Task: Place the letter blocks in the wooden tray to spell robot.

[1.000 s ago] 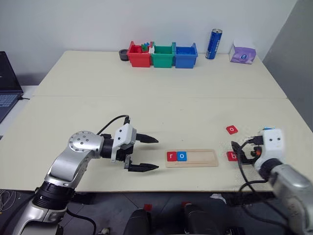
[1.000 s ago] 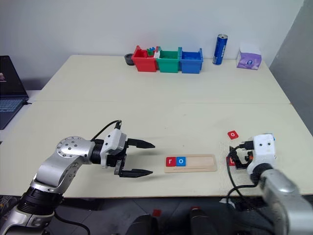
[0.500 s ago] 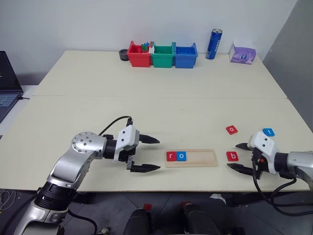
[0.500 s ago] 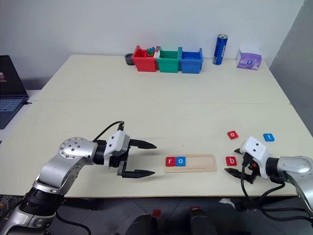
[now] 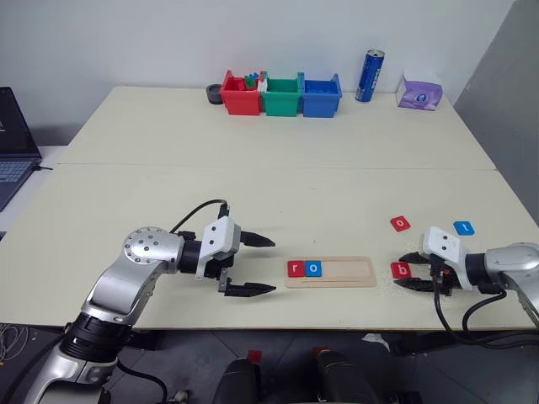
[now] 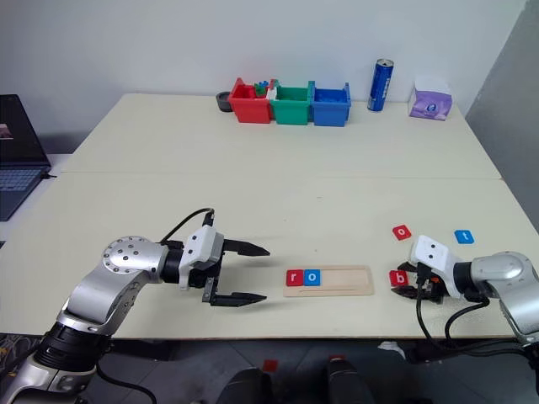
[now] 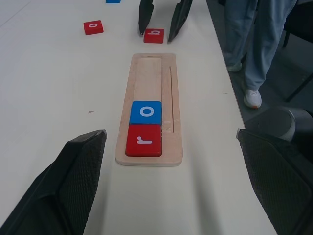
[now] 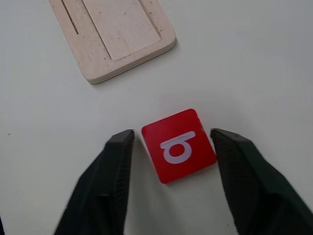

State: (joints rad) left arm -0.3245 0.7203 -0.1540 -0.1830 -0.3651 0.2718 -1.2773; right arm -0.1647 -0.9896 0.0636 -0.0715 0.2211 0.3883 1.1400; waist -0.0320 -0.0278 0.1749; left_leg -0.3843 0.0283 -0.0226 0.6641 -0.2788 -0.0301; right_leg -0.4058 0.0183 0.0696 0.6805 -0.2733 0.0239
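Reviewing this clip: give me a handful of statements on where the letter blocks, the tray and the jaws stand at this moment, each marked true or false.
1. The wooden tray holds two blocks, red r and blue o, at its left end. True.
2. The red b block already sits in the tray. False: it lies on the table just past the tray's right end.
3. The right gripper has its jaws on either side of the b block. True; a small gap shows on each side.
4. The left gripper holds a block. False: its jaws are open and empty.
5. The blue t block and the red o block lie loose on the table. True.
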